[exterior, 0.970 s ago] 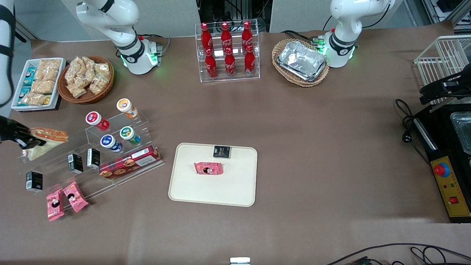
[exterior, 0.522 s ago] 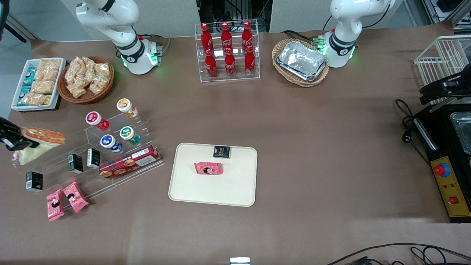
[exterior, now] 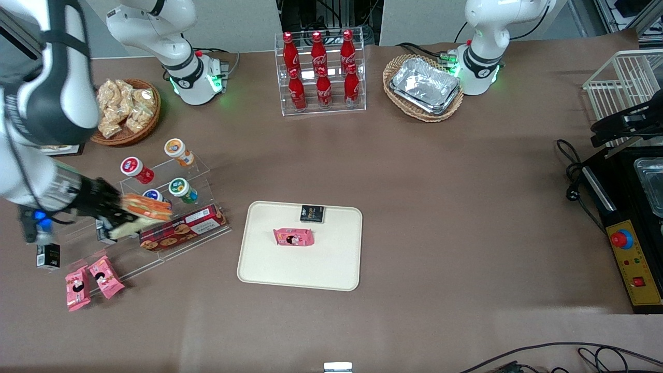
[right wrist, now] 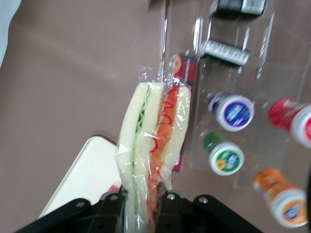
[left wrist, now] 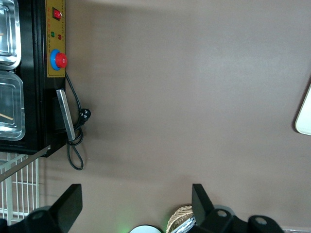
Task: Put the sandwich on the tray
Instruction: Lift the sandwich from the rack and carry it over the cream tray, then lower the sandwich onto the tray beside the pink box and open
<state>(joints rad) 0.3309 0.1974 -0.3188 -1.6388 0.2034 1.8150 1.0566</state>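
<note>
Gripper (exterior: pixel 111 216) clamps the sandwich (exterior: pixel 142 208) above the red biscuit box (exterior: pixel 182 227). Carry it high to the tray (exterior: pixel 331 269); set down clear of the pink packet (exterior: pixel 293 237).

- A wide table (exterior: pixel 440 207) covered in brown paper carries everything.
- A cream tray (exterior: pixel 331 269) lies near the middle of the table.
- A clear stepped display stand (exterior: pixel 155 243) sits toward the working arm's end; the gripper (exterior: pixel 115 217) hangs above it, closed on the sandwich (exterior: pixel 142 210).
- Two pink snack packets (exterior: pixel 92 280) and a small black box (exterior: pixel 47 256) lie beside that stand.
- A wicker basket of snack bags (exterior: pixel 127 111) sits farther from the camera.
- A clear rack of red cola bottles (exterior: pixel 321 72) stands beside a wicker basket of foil trays (exterior: pixel 423 88).
- A black machine with a red button (exterior: pixel 627 233), its cable (exterior: pixel 570 171) and a white wire basket (exterior: pixel 619 88) sit at the parked arm's end.
</note>
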